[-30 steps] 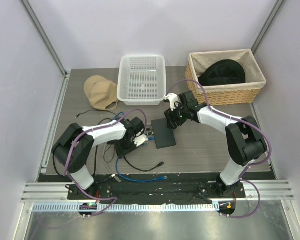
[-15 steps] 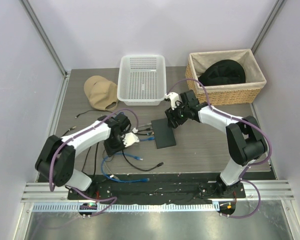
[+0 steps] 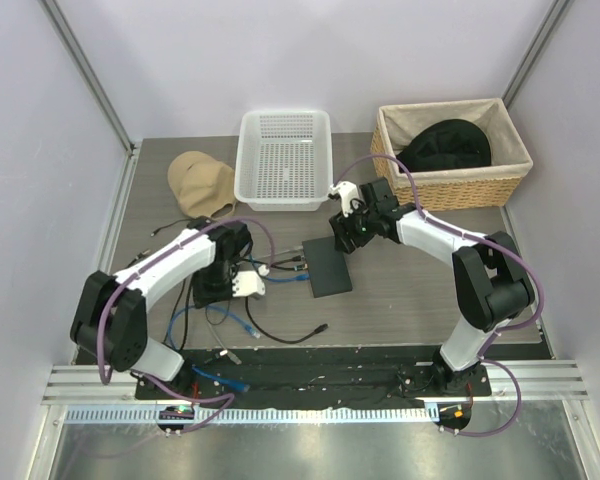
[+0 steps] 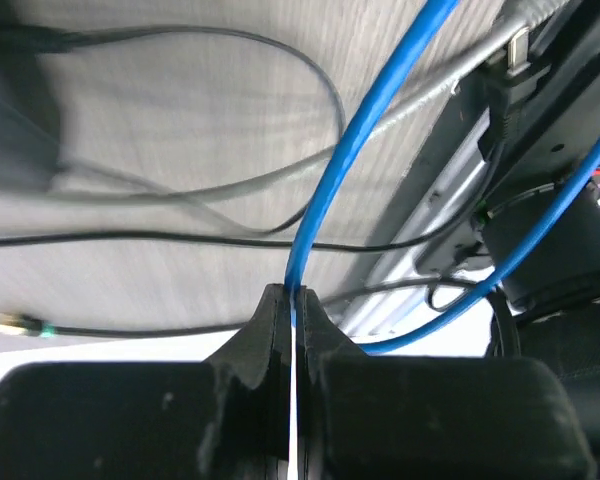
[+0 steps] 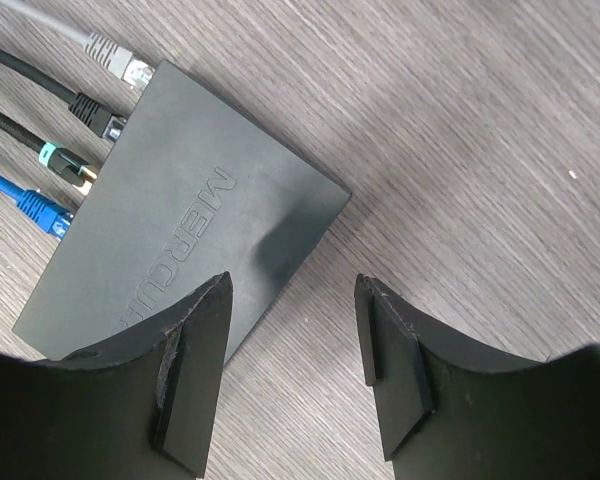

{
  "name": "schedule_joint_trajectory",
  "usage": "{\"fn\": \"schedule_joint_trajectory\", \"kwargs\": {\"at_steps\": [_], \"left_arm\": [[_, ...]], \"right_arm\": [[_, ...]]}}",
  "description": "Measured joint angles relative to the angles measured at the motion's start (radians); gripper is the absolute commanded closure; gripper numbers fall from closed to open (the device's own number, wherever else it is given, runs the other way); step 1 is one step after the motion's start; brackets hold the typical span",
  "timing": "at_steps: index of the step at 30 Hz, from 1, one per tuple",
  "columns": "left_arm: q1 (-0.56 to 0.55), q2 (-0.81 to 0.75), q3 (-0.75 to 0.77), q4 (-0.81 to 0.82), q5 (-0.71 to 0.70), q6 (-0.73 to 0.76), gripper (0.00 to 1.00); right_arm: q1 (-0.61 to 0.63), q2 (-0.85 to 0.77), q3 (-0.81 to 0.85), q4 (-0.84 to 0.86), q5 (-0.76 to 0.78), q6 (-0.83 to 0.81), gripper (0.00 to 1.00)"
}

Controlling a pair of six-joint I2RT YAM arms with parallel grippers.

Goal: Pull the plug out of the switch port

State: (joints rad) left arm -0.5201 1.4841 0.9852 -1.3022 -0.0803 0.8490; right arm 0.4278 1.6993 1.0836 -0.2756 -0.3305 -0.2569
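The left gripper (image 3: 247, 284) now sits farther left, apart from the socket edge of the switch (image 3: 330, 268) that it was beside. Its fingers (image 4: 265, 335), earlier parted, pinch a blue cable (image 4: 352, 135), whose loops lie nearer the tabletop's (image 3: 400, 300) near edge than before.

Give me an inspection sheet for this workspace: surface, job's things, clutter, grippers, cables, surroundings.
Surface: grey wood-grain table.
Job's things: flat matte-black switch; grey plug, black plug, teal-collared plug and blue plug at its socket edge.
Clutter: white perforated plastic basket, tan cap, wicker basket holding a black cap.
Grippers: left gripper shut on a blue cable; right gripper open above the switch.
Cables: loose black lead near the switch; whether the pinched cable reaches the switch, cannot tell.
Surroundings: pale lilac walls, aluminium rail at the near edge.
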Motion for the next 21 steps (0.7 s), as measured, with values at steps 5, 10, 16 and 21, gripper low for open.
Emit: {"fn": "schedule_joint_trajectory", "kwargs": {"at_steps": [5, 10, 16, 21], "left_arm": [[0.041, -0.07, 0.203, -0.013, 0.263, 0.105, 1.0], [0.048, -0.088, 0.355, -0.03, 0.525, 0.1, 1.0], [0.051, 0.083, 0.514, 0.023, 0.707, -0.012, 1.0], [0.118, 0.13, 0.621, 0.045, 0.772, -0.151, 1.0]], "right_arm": [[0.0, -0.011, -0.036, 0.012, 0.0, 0.0, 0.4], [0.0, -0.02, -0.049, 0.011, 0.001, 0.0, 0.4], [-0.006, -0.034, -0.05, 0.013, 0.008, -0.003, 0.4], [-0.02, -0.062, -0.065, 0.015, 0.016, -0.011, 0.4]]}}
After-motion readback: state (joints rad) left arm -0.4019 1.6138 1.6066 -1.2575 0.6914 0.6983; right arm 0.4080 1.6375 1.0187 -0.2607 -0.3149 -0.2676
